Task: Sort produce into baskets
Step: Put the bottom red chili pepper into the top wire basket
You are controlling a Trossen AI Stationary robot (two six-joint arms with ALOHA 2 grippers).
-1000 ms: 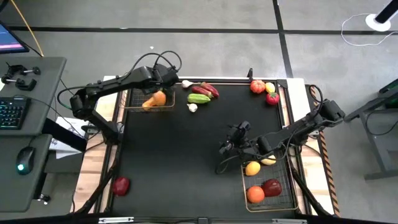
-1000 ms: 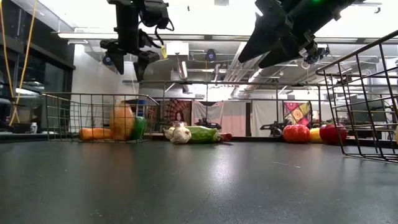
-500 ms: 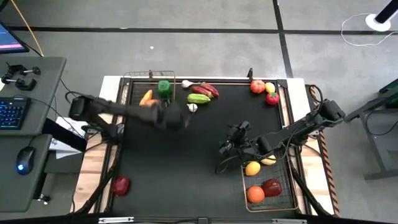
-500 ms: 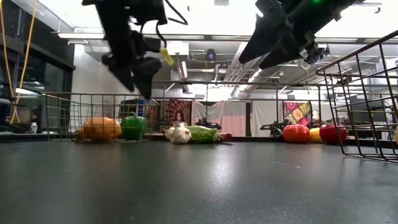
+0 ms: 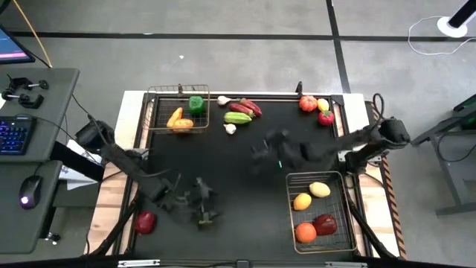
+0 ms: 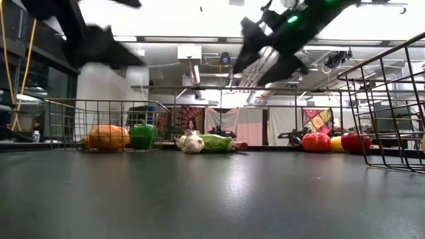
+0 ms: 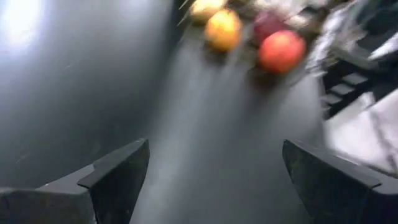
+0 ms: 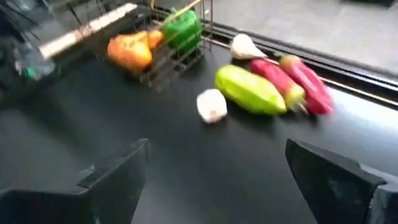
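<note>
Both tools open, empty: left tool near apple, right tool mid-table.

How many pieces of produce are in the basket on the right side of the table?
4, all in the right basket: a lemon, an orange-yellow fruit, a red apple and an orange. Nothing seems hidden.

No lettering, label or number can be read anywhere (nothing legible).

A robotics lab: exposed ceiling ducts overhead, taped concrete floor, a backlit keyboard and mouse alongside.
</note>
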